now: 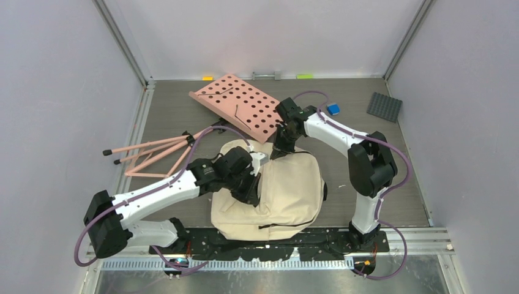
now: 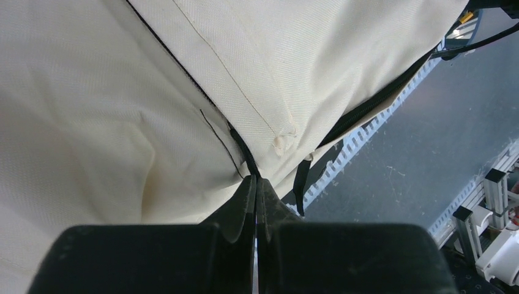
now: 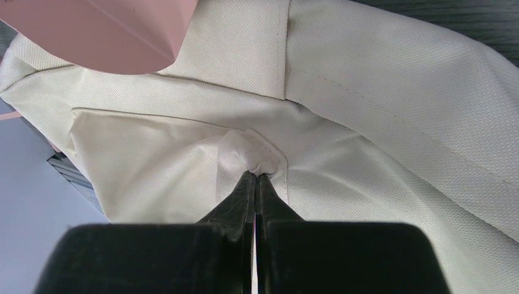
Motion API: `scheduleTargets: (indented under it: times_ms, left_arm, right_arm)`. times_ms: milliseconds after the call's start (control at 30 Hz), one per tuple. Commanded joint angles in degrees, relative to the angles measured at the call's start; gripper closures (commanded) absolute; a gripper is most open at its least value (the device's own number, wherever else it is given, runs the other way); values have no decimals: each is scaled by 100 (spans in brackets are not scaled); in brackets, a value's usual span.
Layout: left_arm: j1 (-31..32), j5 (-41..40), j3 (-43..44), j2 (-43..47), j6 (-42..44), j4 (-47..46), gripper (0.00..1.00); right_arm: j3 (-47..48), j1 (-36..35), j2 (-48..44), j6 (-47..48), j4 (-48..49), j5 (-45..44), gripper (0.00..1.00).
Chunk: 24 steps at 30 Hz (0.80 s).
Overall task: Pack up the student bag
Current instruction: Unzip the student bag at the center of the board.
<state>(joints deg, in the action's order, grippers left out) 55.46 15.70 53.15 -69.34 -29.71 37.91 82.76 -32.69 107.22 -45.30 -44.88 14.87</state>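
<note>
Student bag (image 1: 287,196) lies flat on the table (image 1: 183,116) between the two arms, both grippers pressed shut against its fabric.

Its long axis runs from the near edge, where its bottom sits at the base rail, toward the far side, leaning slightly left. The far end reaches under the near corner of the pink perforated board (image 1: 240,105). Which end is the bag's top cannot be told. The right gripper (image 3: 256,174) sits at the far end, jaws clenched on a small puckered tab of cream cloth. The left gripper (image 2: 255,179) is at the bag's left side, jaws fully together, tips touching the black zipper line (image 2: 242,144). Whether they pinch anything there cannot be told.
</note>
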Motion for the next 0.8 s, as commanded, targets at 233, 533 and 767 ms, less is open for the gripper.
scheduleTargets:
  times_ms: [233, 533, 767]
  left_arm:
    - [377, 557, -517, 236, -607, -441, 100]
    - [670, 730, -957, 338, -944, -716, 100]
    - [683, -375, -706, 845, -1139, -214, 98]
  right_arm:
    - [696, -1, 230, 200, 309, -692, 99]
    - [995, -1, 472, 390, 369, -982, 99]
    - [1146, -5, 373, 596, 113, -1002, 99]
